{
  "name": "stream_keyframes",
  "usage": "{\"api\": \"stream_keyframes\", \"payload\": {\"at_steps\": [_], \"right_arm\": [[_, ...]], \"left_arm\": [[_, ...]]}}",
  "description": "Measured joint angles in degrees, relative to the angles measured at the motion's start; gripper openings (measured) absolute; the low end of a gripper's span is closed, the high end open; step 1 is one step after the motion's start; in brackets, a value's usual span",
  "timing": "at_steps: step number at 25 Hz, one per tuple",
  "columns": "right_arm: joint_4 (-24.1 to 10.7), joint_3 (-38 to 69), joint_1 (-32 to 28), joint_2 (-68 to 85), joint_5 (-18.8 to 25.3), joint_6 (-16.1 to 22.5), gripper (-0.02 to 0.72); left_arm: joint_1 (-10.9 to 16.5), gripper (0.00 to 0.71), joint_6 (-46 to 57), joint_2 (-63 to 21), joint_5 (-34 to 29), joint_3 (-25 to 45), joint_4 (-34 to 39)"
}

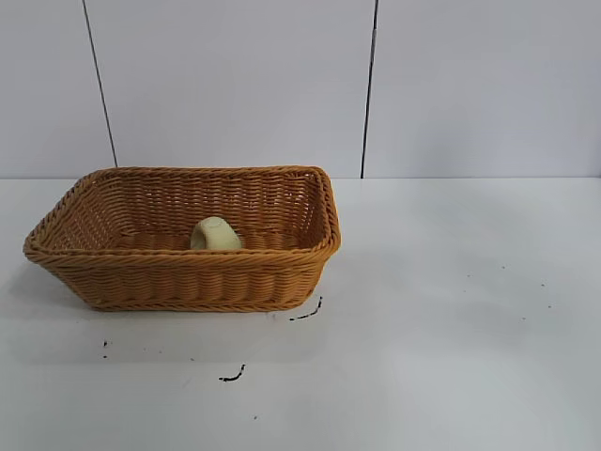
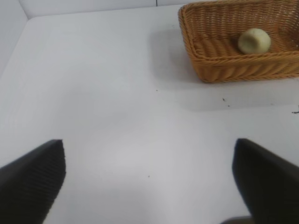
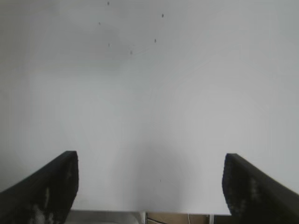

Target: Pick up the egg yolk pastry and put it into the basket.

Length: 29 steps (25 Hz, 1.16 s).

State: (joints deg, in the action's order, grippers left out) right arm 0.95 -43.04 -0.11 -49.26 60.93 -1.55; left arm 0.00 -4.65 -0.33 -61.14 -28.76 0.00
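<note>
Since the egg yolk pastry (image 1: 215,234) already sits on the floor of the basket (image 1: 178,287), near its front wall, your job looks done. Your right gripper (image 3: 149,186) hangs over bare desk (image 1: 451,310) with its fingers spread wide and nothing between them, and your left gripper (image 2: 149,179) is likewise open and empty, well apart from the basket, so neither can disturb it

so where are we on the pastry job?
Looks done: the egg yolk pastry lies inside the basket. In hand: nothing; the right pincer and left pincer are both open and empty over bare table. Nothing visibly left.
</note>
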Motion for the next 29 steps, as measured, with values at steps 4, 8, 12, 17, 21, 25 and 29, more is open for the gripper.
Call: {"api": "stream_keyframes", "payload": {"at_steps": [4,8,12,17,21,25,29], "right_arm": [[0.39,10.18,0.00,16.38,-3.95,-0.05,0.603],[0.54,14.37,0.00,30.26,-3.04,-1.29,0.603],[0.48,14.90,0.00,41.03,-2.89,-1.72,0.603],[0.48,14.96,0.00,48.50,-2.85,-1.55,0.603],[0.48,14.96,0.00,49.47,-2.79,-1.48,0.603],[0.48,14.96,0.00,49.47,-2.79,-1.31,0.603],[0.48,14.96,0.00,49.47,-2.79,-1.31,0.603]], "left_arm": [[0.00,0.697,0.00,0.00,0.00,0.00,0.00],[0.00,0.697,0.00,0.00,0.00,0.00,0.00],[0.00,0.697,0.00,0.00,0.00,0.00,0.00],[0.00,0.697,0.00,0.00,0.00,0.00,0.00],[0.00,0.697,0.00,0.00,0.00,0.00,0.00],[0.00,0.697,0.00,0.00,0.00,0.00,0.00],[0.00,0.697,0.00,0.00,0.00,0.00,0.00]]}}
